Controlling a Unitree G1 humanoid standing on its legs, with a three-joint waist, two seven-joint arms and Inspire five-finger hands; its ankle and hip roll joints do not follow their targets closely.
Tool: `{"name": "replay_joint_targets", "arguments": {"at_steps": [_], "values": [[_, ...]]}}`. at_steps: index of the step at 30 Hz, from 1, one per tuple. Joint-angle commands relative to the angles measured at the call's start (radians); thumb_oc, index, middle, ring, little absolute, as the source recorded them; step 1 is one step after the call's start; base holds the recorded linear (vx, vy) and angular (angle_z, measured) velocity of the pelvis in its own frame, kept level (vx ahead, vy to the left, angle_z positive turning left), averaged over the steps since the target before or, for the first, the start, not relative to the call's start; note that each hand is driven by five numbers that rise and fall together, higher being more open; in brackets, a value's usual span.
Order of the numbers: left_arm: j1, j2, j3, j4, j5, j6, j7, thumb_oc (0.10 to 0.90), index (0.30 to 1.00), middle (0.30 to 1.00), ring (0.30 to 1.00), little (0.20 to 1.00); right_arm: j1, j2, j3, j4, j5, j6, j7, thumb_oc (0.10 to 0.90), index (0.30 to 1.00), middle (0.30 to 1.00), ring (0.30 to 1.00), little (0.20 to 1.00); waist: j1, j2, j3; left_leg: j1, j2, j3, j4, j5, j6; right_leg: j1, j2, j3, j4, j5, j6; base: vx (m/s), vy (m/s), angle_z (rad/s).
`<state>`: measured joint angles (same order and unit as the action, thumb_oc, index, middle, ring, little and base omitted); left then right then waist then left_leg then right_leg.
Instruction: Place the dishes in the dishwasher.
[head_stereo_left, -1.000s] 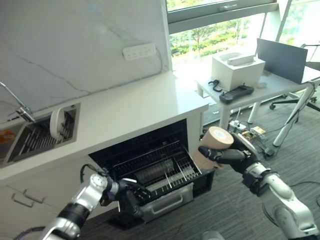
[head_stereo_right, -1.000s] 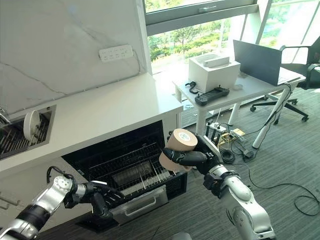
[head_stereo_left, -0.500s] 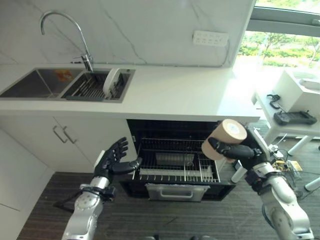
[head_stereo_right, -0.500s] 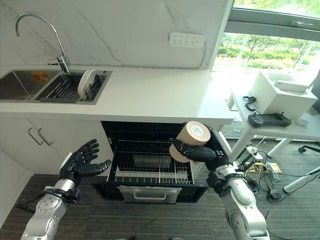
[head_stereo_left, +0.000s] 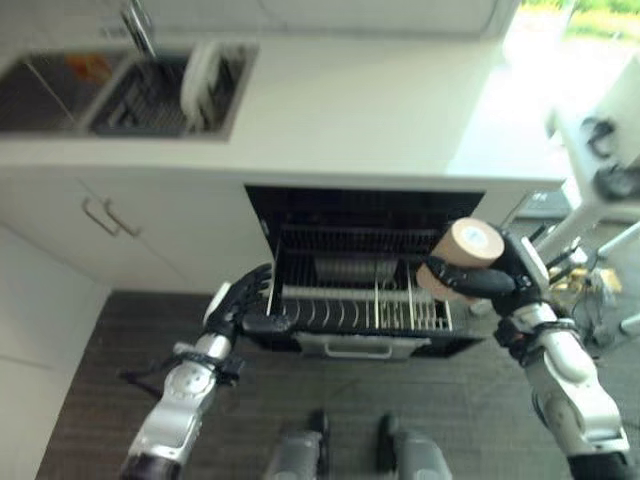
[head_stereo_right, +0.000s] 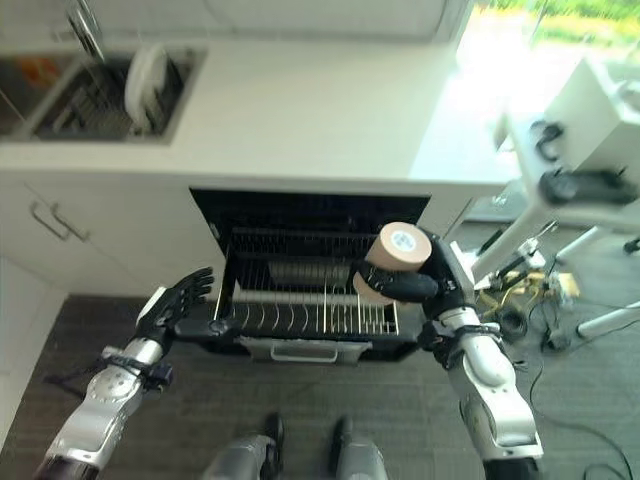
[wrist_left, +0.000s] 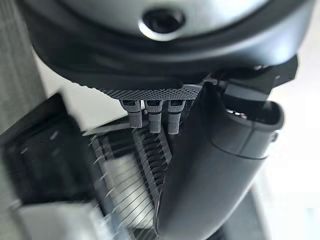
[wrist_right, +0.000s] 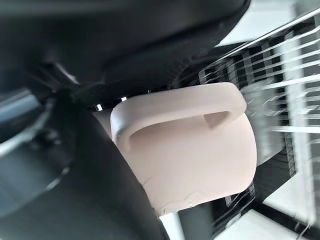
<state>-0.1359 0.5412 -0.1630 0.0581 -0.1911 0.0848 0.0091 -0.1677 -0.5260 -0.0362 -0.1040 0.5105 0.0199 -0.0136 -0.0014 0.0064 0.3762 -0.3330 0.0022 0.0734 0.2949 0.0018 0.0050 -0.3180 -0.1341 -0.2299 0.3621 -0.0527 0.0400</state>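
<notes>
The dishwasher (head_stereo_left: 360, 215) stands open under the white counter (head_stereo_left: 350, 110) with its wire rack (head_stereo_left: 355, 300) pulled out, the left hand (head_stereo_right: 178, 303) holds relaxed, spread fingers (head_stereo_left: 250, 285) just beside the rack's left edge, and the right hand (head_stereo_right: 432, 285) grasps a beige mug (head_stereo_right: 392, 262), fingers curled round it, above the rack's right end.

A white counter (head_stereo_left: 350, 110) is seen above white cabinets (head_stereo_left: 150, 230). A faucet (head_stereo_left: 138, 25) is set by the sink (head_stereo_left: 40, 95). A side table (head_stereo_right: 600, 190) is placed on grey carpet (head_stereo_right: 400, 420).
</notes>
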Motion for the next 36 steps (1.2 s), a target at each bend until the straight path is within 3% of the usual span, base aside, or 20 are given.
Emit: {"name": "replay_joint_targets", "arguments": {"at_steps": [1,9,16,24,26,28,31,32,34,36], "values": [[-0.045,0.048,0.047,-0.119,-0.010,-0.037,-0.005,0.800,0.900,0.900,0.900,0.900,-0.108,-0.025,0.034,-0.101,-0.061,-0.079,-0.050,0.400,0.300,0.300,0.300,0.300,-0.020,0.008,-0.014,0.065,0.012,0.046,0.005,-0.172,0.006,0.053,0.036,0.046,-0.062,-0.069,0.062,-0.20,-0.035,0.13],[-0.117,0.067,0.032,-0.135,-0.051,-0.033,-0.014,0.800,0.900,0.900,0.900,0.900,-0.222,-0.075,0.079,-0.036,-0.175,-0.096,-0.083,0.400,0.300,0.300,0.300,0.300,-0.023,0.023,0.033,0.037,0.011,0.058,0.005,-0.166,-0.002,0.022,0.025,0.034,-0.062,-0.064,0.065,-0.06,-0.004,-0.02],[-0.135,0.075,0.021,-0.128,-0.040,-0.012,-0.020,0.800,0.900,0.900,0.900,0.900,-0.273,-0.118,0.081,-0.013,-0.204,-0.048,-0.076,0.400,0.300,0.300,0.300,0.300,-0.022,0.019,0.030,0.048,0.012,0.059,0.005,-0.167,-0.006,0.031,0.024,0.036,-0.062,-0.069,0.064,0.00,-0.004,0.00],[-0.170,0.212,-0.106,-0.099,0.166,0.203,-0.422,0.800,0.900,0.900,0.900,0.900,-0.325,-0.224,0.096,0.058,-0.163,0.034,-0.021,0.400,0.300,0.300,0.300,0.300,-0.029,0.031,0.027,0.062,0.022,0.065,0.005,-0.170,-0.012,0.040,0.025,0.032,-0.062,-0.068,0.068,0.00,-0.001,-0.01],[-0.186,0.238,-0.131,-0.100,0.179,0.238,-0.500,0.755,0.832,0.832,0.832,0.832,-0.338,-0.241,0.112,0.089,-0.156,0.034,-0.012,0.400,0.300,0.300,0.300,0.300,-0.032,0.034,0.025,0.067,0.022,0.068,0.005,-0.171,-0.012,0.045,0.024,0.031,-0.062,-0.069,0.068,0.03,0.014,-0.12],[-0.211,0.266,-0.161,-0.097,0.172,0.274,-0.574,0.587,0.580,0.580,0.580,0.580,-0.367,-0.257,0.137,0.138,-0.148,0.032,-0.009,0.400,0.300,0.300,0.300,0.300,-0.033,0.039,0.022,0.072,0.022,0.070,0.005,-0.171,-0.014,0.050,0.023,0.032,-0.062,-0.070,0.068,0.04,0.012,-0.15],[-0.269,0.295,-0.215,-0.071,0.168,0.323,-0.701,0.472,0.408,0.408,0.408,0.408,-0.448,-0.281,0.182,0.246,-0.079,0.057,0.017,0.400,0.300,0.300,0.300,0.300,-0.029,0.049,0.025,0.075,0.019,0.068,0.005,-0.171,-0.016,0.053,0.020,0.030,-0.062,-0.073,0.066,0.01,-0.001,-0.02],[-0.271,0.295,-0.216,-0.070,0.169,0.325,-0.706,0.466,0.399,0.399,0.399,0.399,-0.453,-0.282,0.185,0.252,-0.076,0.057,0.019,0.400,0.300,0.300,0.300,0.300,-0.028,0.050,0.026,0.075,0.019,0.068,0.005,-0.171,-0.016,0.053,0.019,0.030,-0.062,-0.073,0.066,0.00,0.000,0.00],[-0.299,0.305,-0.251,-0.051,0.169,0.342,-0.743,0.400,0.300,0.300,0.300,0.300,-0.515,-0.291,0.226,0.337,-0.046,0.069,0.029,0.400,0.300,0.300,0.300,0.300,-0.020,0.055,0.028,0.072,0.016,0.065,0.005,-0.170,-0.018,0.053,0.017,0.026,-0.062,-0.076,0.063,0.01,-0.046,-0.02],[-0.328,0.312,-0.294,-0.025,0.141,0.351,-0.758,0.400,0.300,0.300,0.300,0.300,-0.617,-0.294,0.282,0.483,0.023,0.089,0.037,0.400,0.300,0.300,0.300,0.300,-0.004,0.062,0.032,0.072,0.015,0.061,0.005,-0.167,-0.022,0.057,0.013,0.020,-0.062,-0.080,0.059,0.03,-0.054,0.02]]}}
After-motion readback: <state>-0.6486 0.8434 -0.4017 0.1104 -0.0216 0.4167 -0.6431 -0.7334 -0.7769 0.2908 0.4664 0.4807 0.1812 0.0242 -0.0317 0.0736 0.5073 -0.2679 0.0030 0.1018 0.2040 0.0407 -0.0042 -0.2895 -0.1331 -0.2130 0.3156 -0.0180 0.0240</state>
